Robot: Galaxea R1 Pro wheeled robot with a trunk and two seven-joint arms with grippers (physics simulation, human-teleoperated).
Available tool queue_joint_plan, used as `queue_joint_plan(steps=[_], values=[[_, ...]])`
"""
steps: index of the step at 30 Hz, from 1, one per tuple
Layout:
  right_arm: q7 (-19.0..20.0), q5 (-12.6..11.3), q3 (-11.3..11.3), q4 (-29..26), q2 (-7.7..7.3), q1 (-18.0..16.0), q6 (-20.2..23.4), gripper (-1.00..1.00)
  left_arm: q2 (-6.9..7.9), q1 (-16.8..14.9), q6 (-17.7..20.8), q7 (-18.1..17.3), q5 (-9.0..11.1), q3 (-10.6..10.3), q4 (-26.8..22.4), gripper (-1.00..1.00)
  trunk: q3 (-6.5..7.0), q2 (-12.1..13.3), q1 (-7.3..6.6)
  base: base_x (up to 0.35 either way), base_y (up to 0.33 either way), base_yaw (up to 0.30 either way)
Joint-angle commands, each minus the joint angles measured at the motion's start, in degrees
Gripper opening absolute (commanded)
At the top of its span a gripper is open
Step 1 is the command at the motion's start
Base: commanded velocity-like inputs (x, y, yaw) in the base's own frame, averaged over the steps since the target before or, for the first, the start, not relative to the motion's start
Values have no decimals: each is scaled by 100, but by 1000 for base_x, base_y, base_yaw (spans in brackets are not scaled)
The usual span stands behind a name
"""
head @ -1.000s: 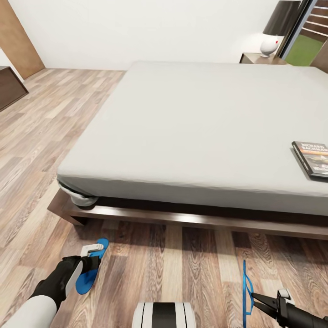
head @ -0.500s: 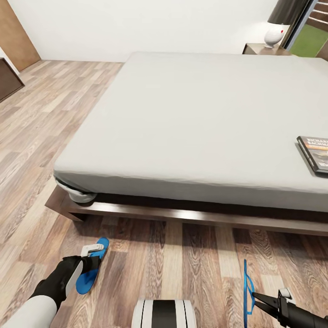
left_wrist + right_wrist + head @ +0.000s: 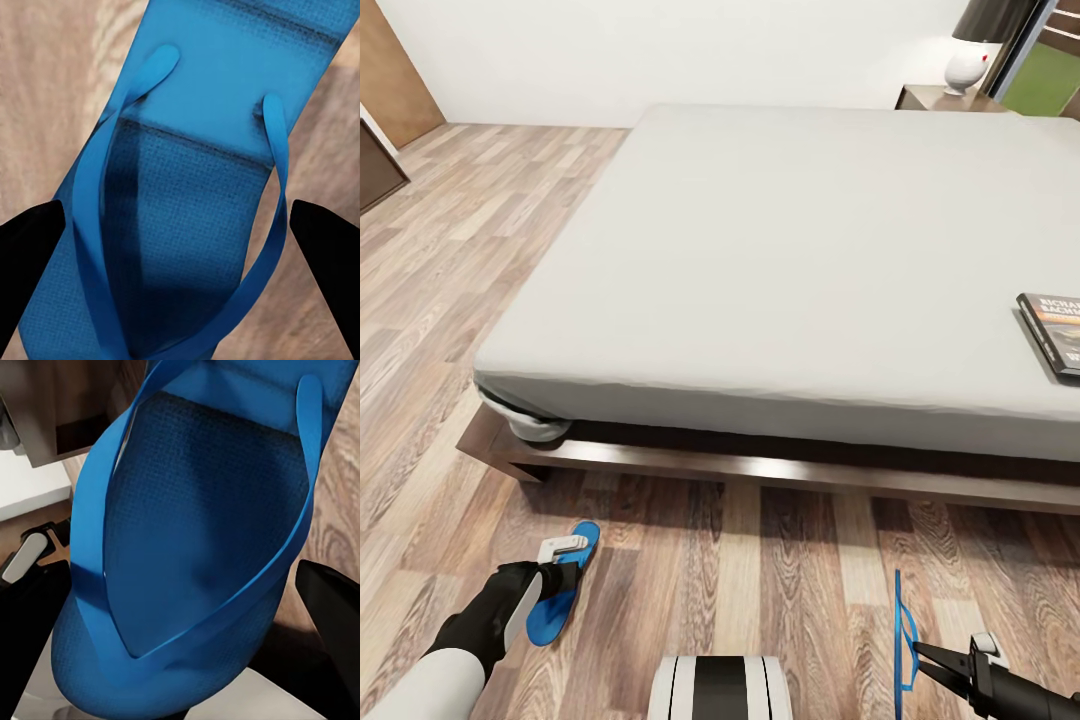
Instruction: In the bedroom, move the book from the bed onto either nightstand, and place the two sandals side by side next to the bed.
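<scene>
The off-white bed on its dark frame spans the head view. Near the mattress's right edge lies the book. One dark nightstand stands at the bed's far right corner. My left gripper is low over the floor, shut across the width of a blue sandal held flat. Up close that sandal sits strap-side to the camera between the left gripper tips. My right gripper is shut on the other sandal, held on edge above the floor. That sandal faces the right gripper camera.
A white lamp with a dark shade stands on the nightstand. A dark dresser and a wooden door are at the far left. Wood-plank floor runs between me and the bed frame. My white base shows below.
The whole view has shifted: the bed sits a little higher and larger, so the camera moved. Both arms and their sandals keep the same places in the picture.
</scene>
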Motion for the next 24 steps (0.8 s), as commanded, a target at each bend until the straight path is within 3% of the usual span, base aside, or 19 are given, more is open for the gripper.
queue_joint_plan(steps=[1,16,24], values=[[26,21,-21,-3,2,-4,54,-100,-1,-1,34,-11,30,16,-8,-100,-3,-1,-1,0,0,0],[26,43,-15,-4,2,-5,23,-100,-1,-1,34,-16,39,24,-9,-100,-3,-1,-1,1,1,0],[26,52,-16,-2,1,-4,16,-100,-1,-1,24,-20,40,33,-16,-100,-3,-1,-1,116,102,0]])
